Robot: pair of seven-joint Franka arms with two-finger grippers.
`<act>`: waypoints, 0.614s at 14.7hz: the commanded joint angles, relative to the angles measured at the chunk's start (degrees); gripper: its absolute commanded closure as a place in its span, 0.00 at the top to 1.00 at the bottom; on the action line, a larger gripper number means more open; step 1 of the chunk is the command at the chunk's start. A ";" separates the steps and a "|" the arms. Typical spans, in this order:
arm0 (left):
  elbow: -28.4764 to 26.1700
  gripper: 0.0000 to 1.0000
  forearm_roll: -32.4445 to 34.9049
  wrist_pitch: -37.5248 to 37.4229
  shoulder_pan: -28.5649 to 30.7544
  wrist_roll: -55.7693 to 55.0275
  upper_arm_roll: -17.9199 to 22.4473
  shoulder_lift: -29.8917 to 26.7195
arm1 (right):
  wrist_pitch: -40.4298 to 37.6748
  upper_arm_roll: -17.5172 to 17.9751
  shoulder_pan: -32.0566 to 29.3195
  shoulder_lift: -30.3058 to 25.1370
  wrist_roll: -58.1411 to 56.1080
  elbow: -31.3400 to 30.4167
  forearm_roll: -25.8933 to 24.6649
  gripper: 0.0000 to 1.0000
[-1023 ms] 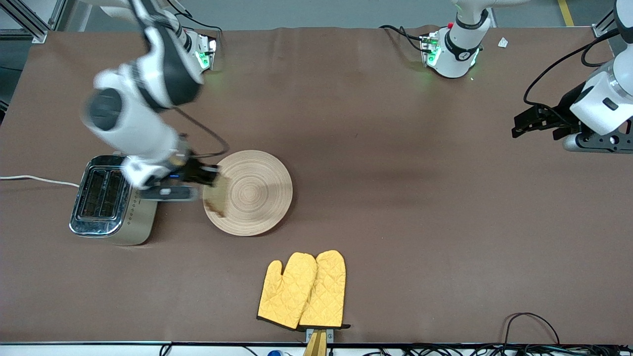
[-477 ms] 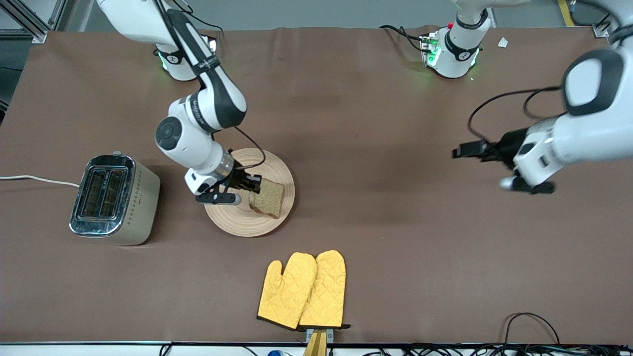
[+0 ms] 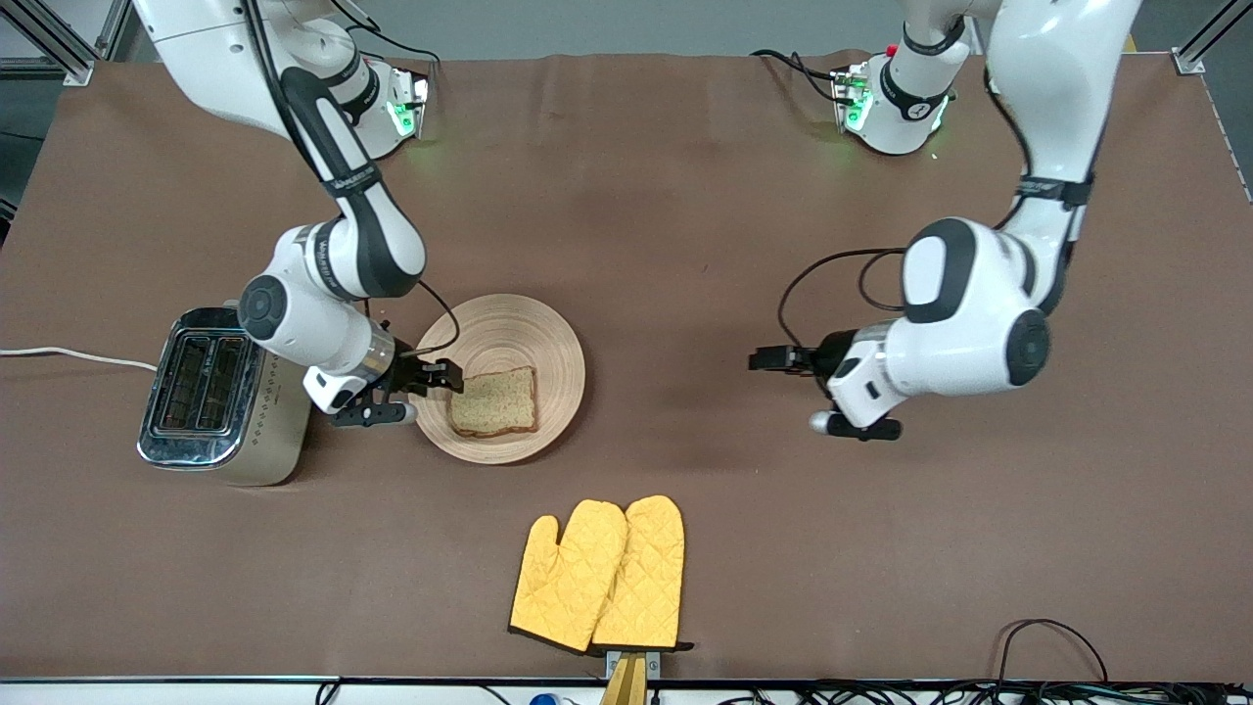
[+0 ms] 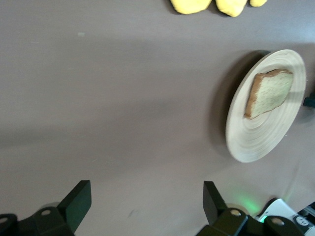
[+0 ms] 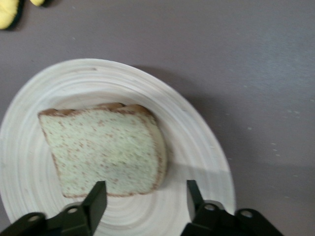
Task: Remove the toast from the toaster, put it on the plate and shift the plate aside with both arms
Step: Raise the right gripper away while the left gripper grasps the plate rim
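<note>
Now flat on the round light-wood plate (image 3: 501,378): squarish speckled light-brown toast (image 3: 494,401), lying in the half nearer the front camera and clear of the rim, no longer gripped by anything. Just beside the plate's edge, toward the boxy cream-white toaster (image 3: 217,395) with the chrome top: right end effector (image 3: 438,377), fingers spread, released, empty, the slice showing between and ahead of the finger tips in the right wrist view (image 5: 106,154). Over bare brown desk (image 3: 685,245), well apart from the plate toward the left arm's end: left end effector (image 3: 766,360), fingers wide, holding nothing, pointing back toward the plate, which shows ahead of it in the left wrist view (image 4: 266,105).

Judged remaining: moving the plate aside with both arms. Plate sitting between the two end effectors, so one grip at each of two facing rim points looks natural. Right end effector far nearer, practically at the rim already; left one needing to cross open desk first. Near the front edge: pair of yellow quilted oven mitts (image 3: 599,576), clear of a straight approach.
</note>
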 commanded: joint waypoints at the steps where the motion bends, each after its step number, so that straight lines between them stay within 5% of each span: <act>1: 2.32 1.00 -4.57 3.96 -2.46 0.43 0.25 4.44 | -7.31 -1.12 -1.49 -6.32 -2.50 -2.75 0.09 1.00; 3: 2.93 1.00 -7.81 9.58 -6.14 0.44 0.16 6.72 | -16.19 -4.28 -1.49 -11.85 -0.40 -1.36 -7.96 1.00; 6: 4.86 1.00 -19.22 17.40 -12.56 1.05 0.16 11.55 | -30.86 -6.92 -1.75 -15.38 11.01 9.07 -22.29 1.00; 9: 11.44 1.00 -23.99 22.51 -17.31 1.05 0.16 17.96 | -35.72 -10.70 -3.85 -16.89 8.60 16.98 -23.99 1.00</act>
